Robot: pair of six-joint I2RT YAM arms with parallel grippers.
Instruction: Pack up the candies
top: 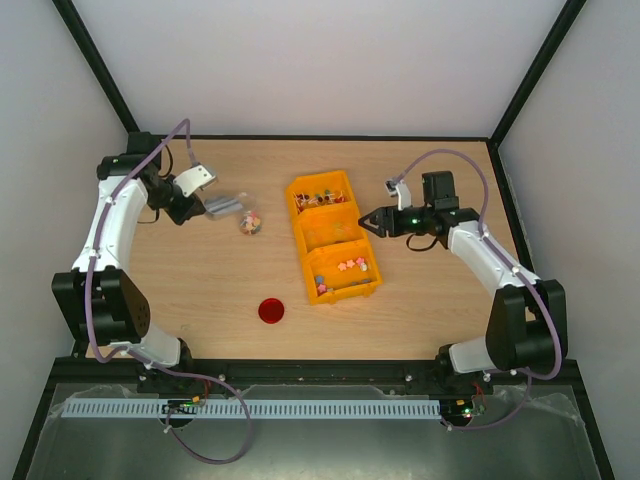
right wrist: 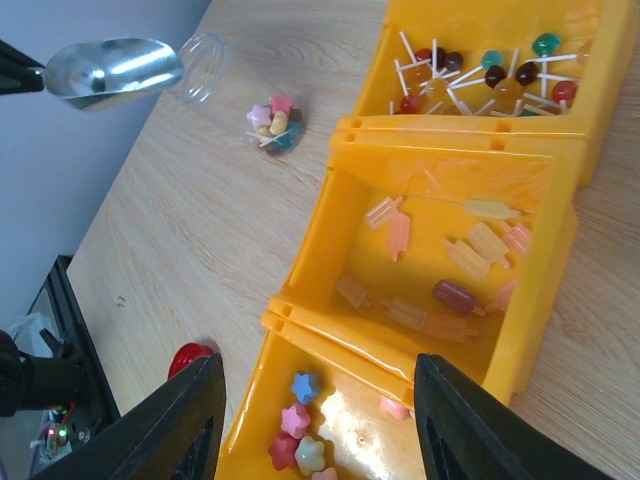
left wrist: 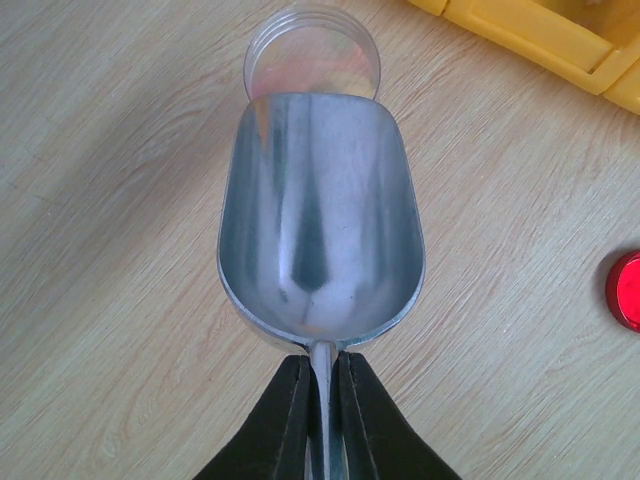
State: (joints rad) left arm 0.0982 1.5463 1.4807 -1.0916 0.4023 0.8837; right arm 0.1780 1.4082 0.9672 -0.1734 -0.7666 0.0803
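Two jobs here. My left gripper is clamped on the thin handle of a shiny metal scoop. Its empty bowl reaches over the mouth of the clear plastic jar just ahead, angled for tipping. Small pastel candies sit at that jar's bottom. More lie in the yellow plastic bin just ahead of my right gripper, whose jaws are spread wide and empty.
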